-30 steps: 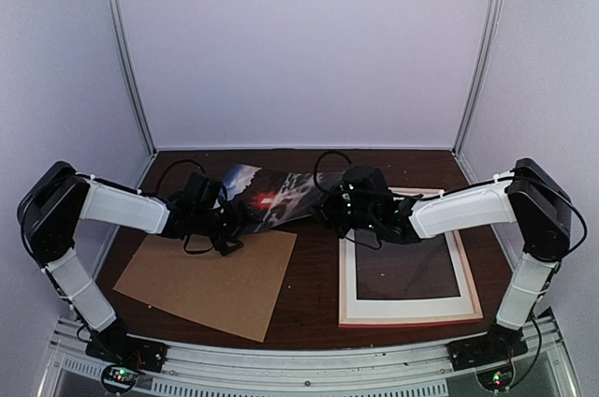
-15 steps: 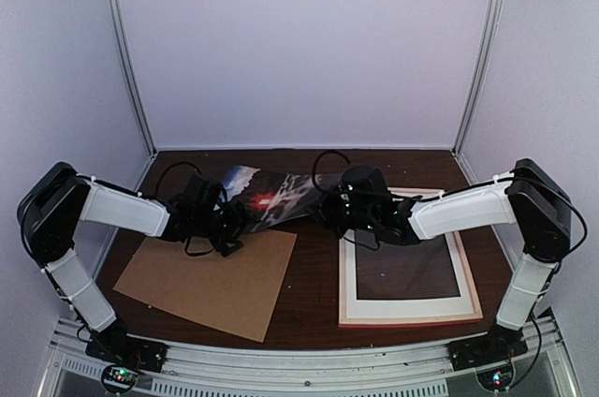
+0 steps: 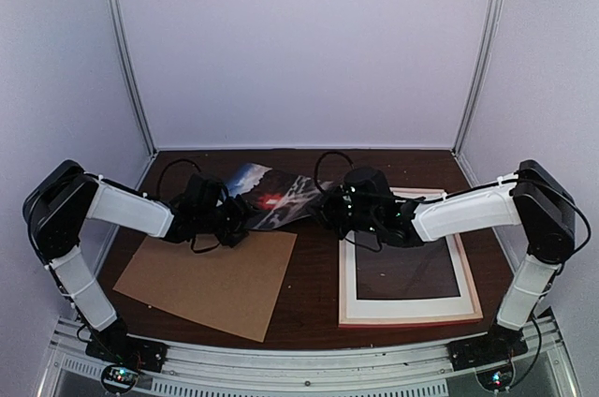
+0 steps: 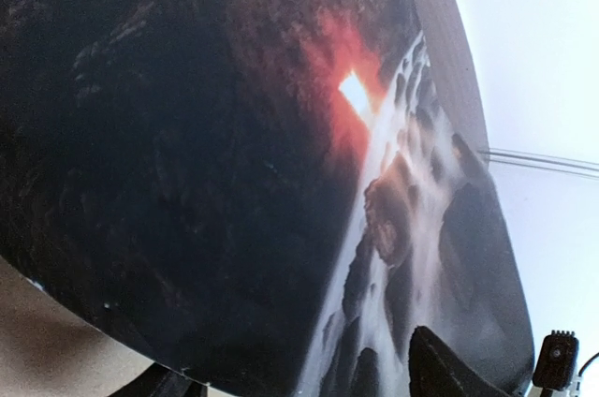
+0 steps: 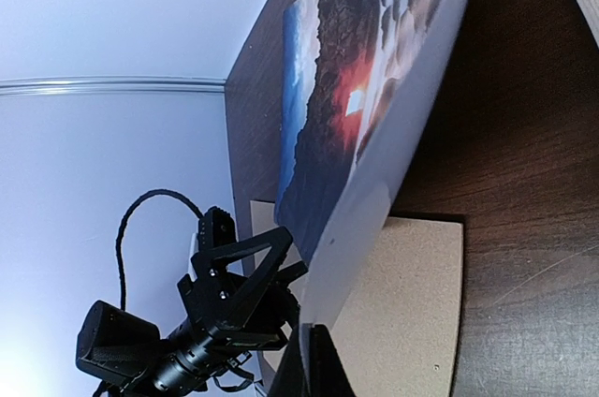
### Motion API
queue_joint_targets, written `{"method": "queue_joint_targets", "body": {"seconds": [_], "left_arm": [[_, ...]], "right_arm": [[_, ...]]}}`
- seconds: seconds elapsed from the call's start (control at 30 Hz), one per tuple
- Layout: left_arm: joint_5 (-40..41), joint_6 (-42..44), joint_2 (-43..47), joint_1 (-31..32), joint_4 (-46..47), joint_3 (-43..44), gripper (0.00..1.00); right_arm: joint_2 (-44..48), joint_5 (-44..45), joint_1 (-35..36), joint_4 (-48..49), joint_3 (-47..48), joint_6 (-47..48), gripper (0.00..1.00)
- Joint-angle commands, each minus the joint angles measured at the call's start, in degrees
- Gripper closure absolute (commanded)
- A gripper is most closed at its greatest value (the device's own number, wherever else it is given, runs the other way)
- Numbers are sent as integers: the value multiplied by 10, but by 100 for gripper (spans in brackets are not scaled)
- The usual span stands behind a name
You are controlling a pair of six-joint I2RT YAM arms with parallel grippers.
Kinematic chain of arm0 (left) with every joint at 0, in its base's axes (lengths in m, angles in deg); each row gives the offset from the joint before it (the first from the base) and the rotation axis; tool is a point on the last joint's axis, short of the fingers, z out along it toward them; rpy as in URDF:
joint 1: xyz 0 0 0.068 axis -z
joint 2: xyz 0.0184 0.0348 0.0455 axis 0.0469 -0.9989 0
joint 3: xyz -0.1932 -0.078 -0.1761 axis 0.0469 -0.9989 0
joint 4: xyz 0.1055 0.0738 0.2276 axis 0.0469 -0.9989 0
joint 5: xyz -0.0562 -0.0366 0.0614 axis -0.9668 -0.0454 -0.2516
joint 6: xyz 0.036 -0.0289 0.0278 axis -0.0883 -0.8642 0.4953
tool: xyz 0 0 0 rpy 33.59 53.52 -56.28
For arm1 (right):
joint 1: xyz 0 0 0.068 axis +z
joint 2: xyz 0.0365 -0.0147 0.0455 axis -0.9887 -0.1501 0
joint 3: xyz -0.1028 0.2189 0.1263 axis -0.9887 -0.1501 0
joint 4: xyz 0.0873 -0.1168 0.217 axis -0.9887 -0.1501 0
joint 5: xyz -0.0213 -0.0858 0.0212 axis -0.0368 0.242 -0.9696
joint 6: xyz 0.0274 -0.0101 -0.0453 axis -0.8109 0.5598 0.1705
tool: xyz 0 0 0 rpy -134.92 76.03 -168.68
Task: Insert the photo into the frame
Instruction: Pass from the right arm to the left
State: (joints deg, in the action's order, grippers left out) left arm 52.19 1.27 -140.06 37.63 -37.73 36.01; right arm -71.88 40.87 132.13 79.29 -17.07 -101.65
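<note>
One edge of the photo (image 3: 276,196) is being pinched tight by the right gripper (image 3: 328,208), tilting above the table (image 3: 314,285), while the left gripper (image 3: 241,216) is holding its fingers (image 4: 449,369) spread, unclamped.

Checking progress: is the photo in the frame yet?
Out. The photo is held up, tilted, left of the frame, which lies flat.

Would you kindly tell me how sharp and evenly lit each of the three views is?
Top external: evenly lit and sharp, though the photo looks small. Left wrist: the photo fills the view, close and soft, with the wall behind blown white. Right wrist: photo fairly crisp, wall washed out.
</note>
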Motion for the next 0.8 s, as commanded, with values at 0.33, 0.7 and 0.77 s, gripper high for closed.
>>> {"method": "queue_joint_targets", "body": {"seconds": [0.33,0.7,0.77], "left_arm": [[13,18,-11,-8,86,9,35],[-12,20,-29,-28,90,15,59],[-17,20,-34,-31,99,13,65]], "right_arm": [[20,-3,8,4,-16,-1,100],[24,-24,12,-3,-25,9,100],[24,-24,15,-4,-29,9,100]]}}
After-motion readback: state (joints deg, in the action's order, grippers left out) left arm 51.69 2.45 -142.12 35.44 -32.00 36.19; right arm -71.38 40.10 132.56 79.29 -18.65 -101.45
